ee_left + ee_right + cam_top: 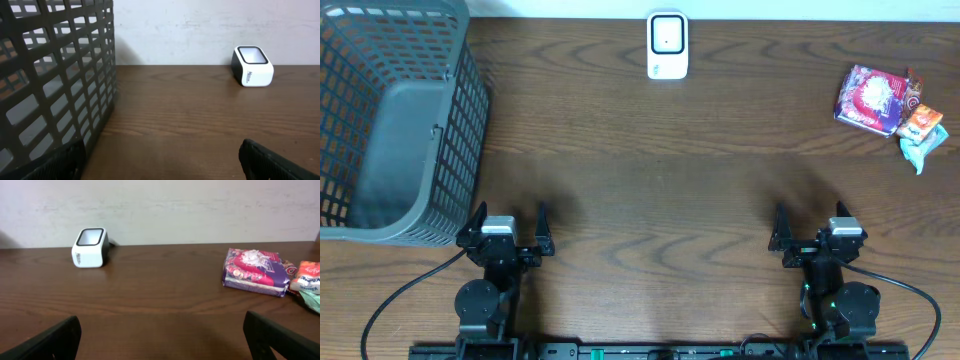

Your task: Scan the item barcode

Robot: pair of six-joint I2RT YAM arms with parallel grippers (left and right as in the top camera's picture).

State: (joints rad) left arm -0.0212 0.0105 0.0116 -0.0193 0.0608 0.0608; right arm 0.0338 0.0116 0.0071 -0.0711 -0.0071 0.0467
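While both hands rest released, jaws wide and holding nothing, the left hand (510, 222) sits at 7 o'clock and the right hand (810, 225) at 5 o'clock. The likely item, a purple packet (870, 98), lies at 2 o'clock, touching an orange packet (922, 120), with a teal wrapper (920, 148) just beside that. The scanner (667, 45) stands at 12 o'clock, its window facing up.

With 4 packets bunched together, a careless close could drag the orange one along or pinch 2 at once. The glossy film looks slippery and soft, so a shallow grip may let it slide or fold. No barcode shows, so it may face the desk (660, 180) and need turning over the window.

Open room is good: bare wood runs from both hands to the scanner. The basket (460, 130) walls off 9 to 10 o'clock. The desk's far edge lies just behind the scanner; its right edge is out of view
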